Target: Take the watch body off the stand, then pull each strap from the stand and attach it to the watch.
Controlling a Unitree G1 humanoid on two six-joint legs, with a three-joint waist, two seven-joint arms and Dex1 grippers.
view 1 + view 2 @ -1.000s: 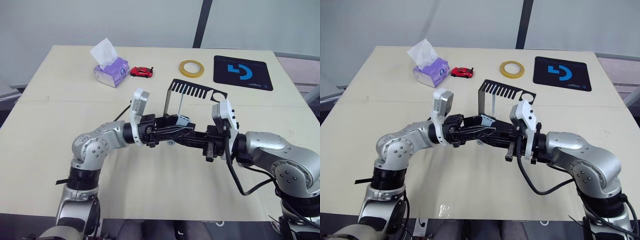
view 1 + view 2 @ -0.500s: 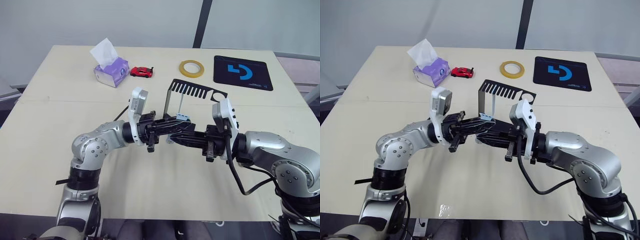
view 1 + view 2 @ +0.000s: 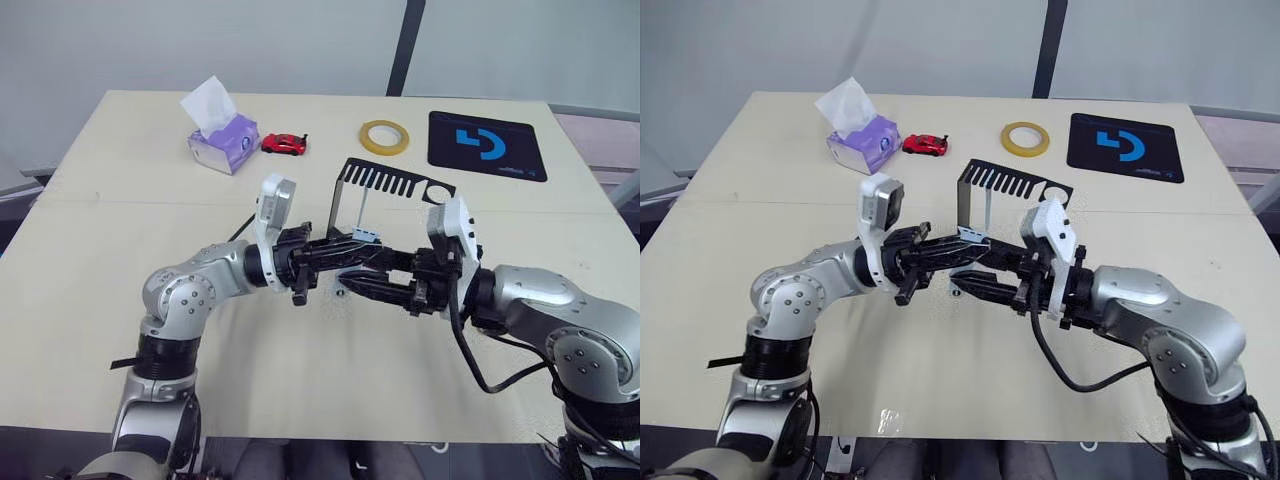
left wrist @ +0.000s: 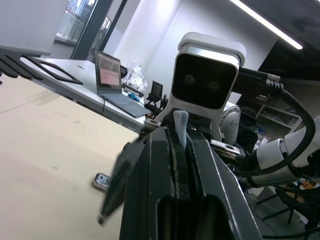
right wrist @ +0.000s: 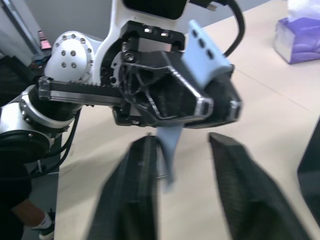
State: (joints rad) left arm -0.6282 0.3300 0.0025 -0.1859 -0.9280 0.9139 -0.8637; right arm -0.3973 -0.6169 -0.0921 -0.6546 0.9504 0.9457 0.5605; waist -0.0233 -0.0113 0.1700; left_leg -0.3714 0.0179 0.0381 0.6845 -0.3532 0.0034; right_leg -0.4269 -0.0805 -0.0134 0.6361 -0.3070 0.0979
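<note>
Strap [image 5: 202,52], pale grey-blue, sits pinched between the pressed-together fingers of the left gripper [image 3: 352,252], held above the desk [image 3: 120,240] just near of the stand [image 3: 385,185]; its long axis runs up and down. Right gripper [image 3: 355,285], fingers spread, faces it from the right, just apart. Watch body [image 4: 102,181] lies on the desk below; right arm is nearer to it.

Pale blue strap [image 5: 202,50], black stand [image 3: 385,180], seemingly.
</note>
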